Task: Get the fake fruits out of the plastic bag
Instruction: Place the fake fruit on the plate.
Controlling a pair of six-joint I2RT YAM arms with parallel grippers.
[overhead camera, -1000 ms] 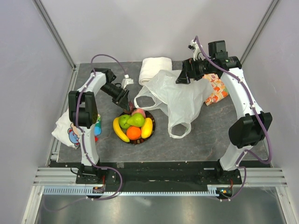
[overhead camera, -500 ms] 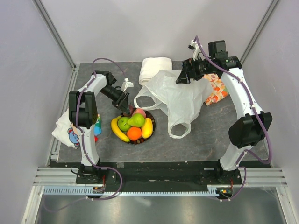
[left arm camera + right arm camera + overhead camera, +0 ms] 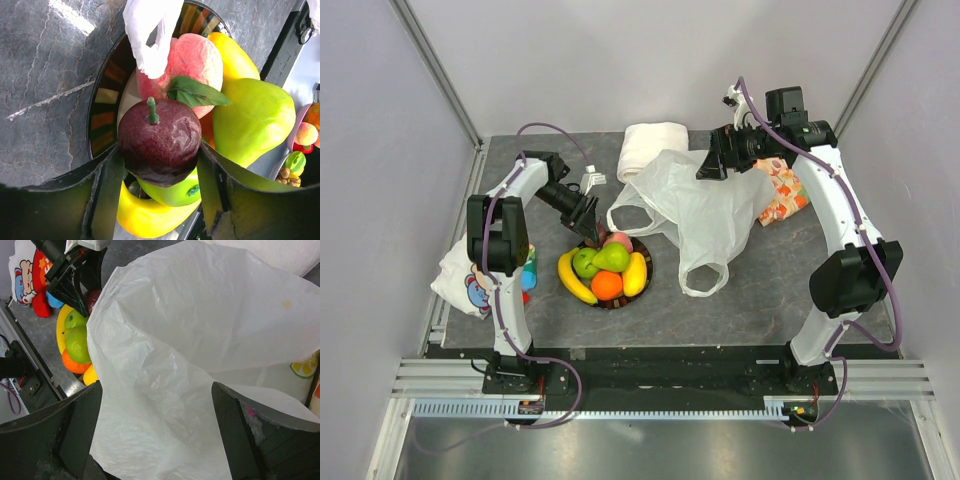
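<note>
TOP VIEW: L gripper (image 3: 588, 215) sits low over far-left side of plate (image 3: 649, 268), where the fake fruits (image 3: 608, 268) are heaped. Plastic bag (image 3: 705, 215) lies slack on table just right of plate, one handle loop reaching plate's far edge. R gripper (image 3: 712, 165) is at bag's far edge, near cloth roll (image 3: 650, 145).

L WRIST VIEW: dark red fruit (image 3: 160, 145) sits between L fingers, resting against green apple (image 3: 170, 192) and peach; pear (image 3: 255, 125) beyond. Both fingers look to be against its sides. Clamped or just let go: cannot tell. Bag handle droops onto peach.

R WRIST VIEW: R jaws stand wide apart, bag film spread beneath, nothing pinched. No fruit bulge shows in bag; inside not fully visible.

ASSESSMENT: step in hand appears to be placing the dark red fruit on the heap. Recommend: spread jaws fully before lifting, then rise straight up. Perch is against rounded fruit, so any sideways nudge may roll it off. Keep clear of handle loop to avoid dragging bag over plate
</note>
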